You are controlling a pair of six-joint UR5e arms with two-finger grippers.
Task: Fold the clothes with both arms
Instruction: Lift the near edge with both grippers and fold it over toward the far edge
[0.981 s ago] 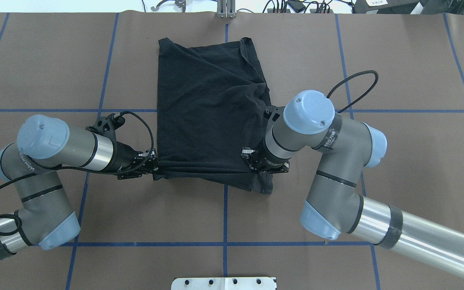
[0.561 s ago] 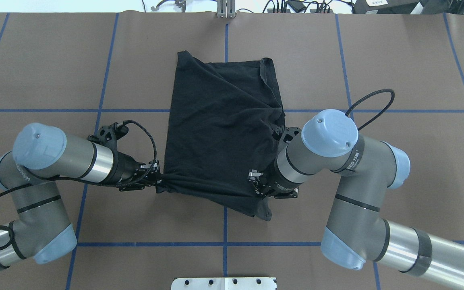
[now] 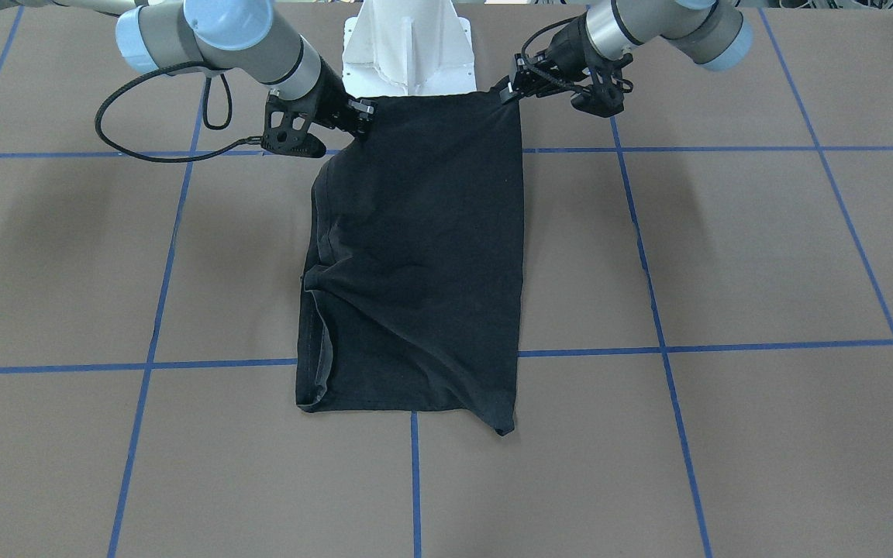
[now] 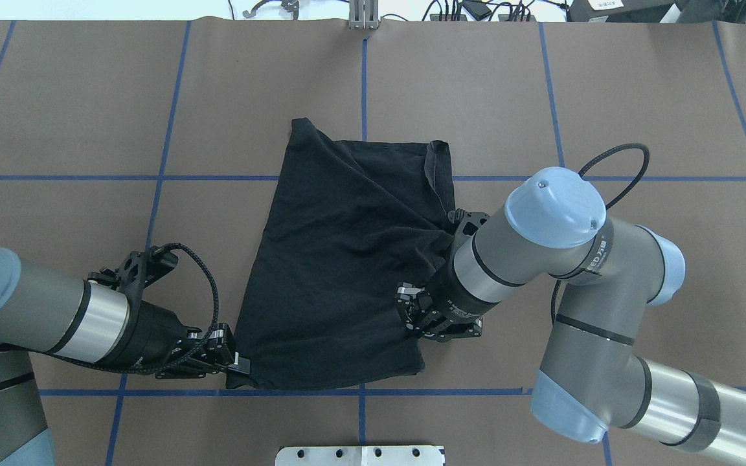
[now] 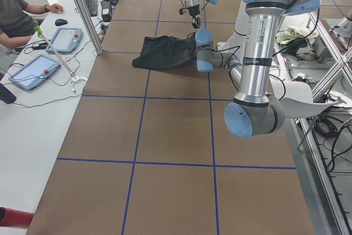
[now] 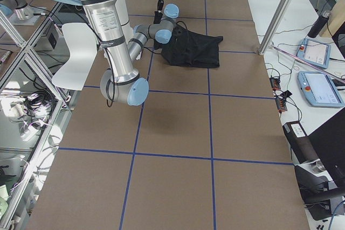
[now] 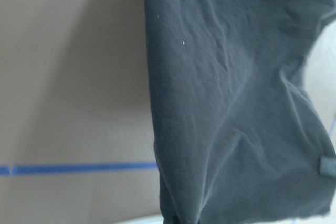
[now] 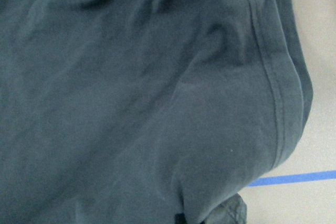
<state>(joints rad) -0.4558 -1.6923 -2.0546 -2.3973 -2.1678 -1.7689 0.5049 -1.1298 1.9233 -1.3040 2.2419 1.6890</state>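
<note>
The black T-shirt [image 4: 340, 259] lies as a long folded strip in the middle of the table; no graphic or logo shows. My left gripper [image 4: 240, 366] is shut on its near left corner. My right gripper [image 4: 412, 318] is shut on its near right edge. In the front view the left gripper [image 3: 510, 91] and the right gripper [image 3: 361, 116] hold the near edge of the T-shirt [image 3: 423, 256] taut in front of the base. Both wrist views show only black cloth of the T-shirt [image 7: 236, 103] [image 8: 131, 103] over the brown table.
The white pedestal base [image 3: 408, 46] stands just behind the held edge. Blue tape lines [image 4: 360, 414] mark a grid on the brown table cover. An operator's desk with tablets [image 5: 33, 70] runs along the far side.
Both grippers have pulled the shirt toward the robot's base. Its far edge has slid nearer. The left gripper has moved nearer than the right, skewing the near edge.
</note>
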